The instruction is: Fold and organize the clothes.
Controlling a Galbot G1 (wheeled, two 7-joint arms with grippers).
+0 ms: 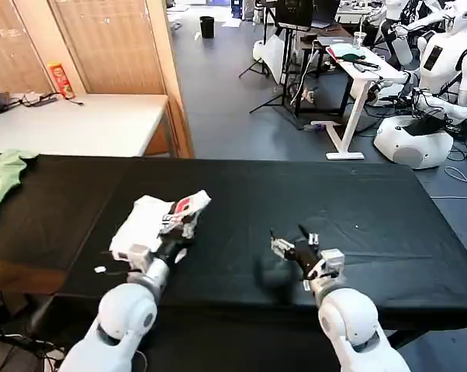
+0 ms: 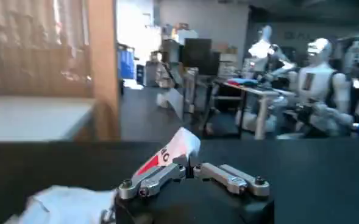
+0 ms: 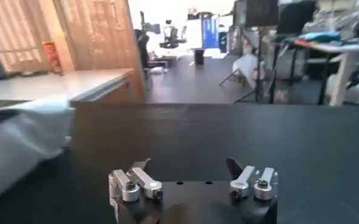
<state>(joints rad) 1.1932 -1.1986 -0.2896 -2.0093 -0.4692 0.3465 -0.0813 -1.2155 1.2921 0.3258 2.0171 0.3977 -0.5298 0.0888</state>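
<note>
Jaws first: those of the left gripper (image 1: 178, 231) seem to be closed on a bunched corner of the white T-shirt (image 1: 144, 225), since in the left wrist view a peak of cloth with its red print stands up right at the meeting of the two metal fingers (image 2: 158, 178); those of the right gripper (image 1: 295, 249) stand wide apart with nothing between them. Starting at the far left of the black table (image 1: 373, 209), a small light green garment (image 1: 2, 177) lies flat at the edge and is not part of this job. Next along, the T-shirt sits as a crumpled heap on the left half of the table, just ahead of the left arm, with most of it still resting on the surface. Further right, the right gripper hovers low over bare tabletop, well apart from the shirt. To do this step well, I judge the left arm should lift and draw the pinched corner slowly so the heap opens instead of dragging as a lump, while the right gripper crosses over to take an opposite edge and spread the fabric flat before any fold. A thin pinch could slip.
</note>
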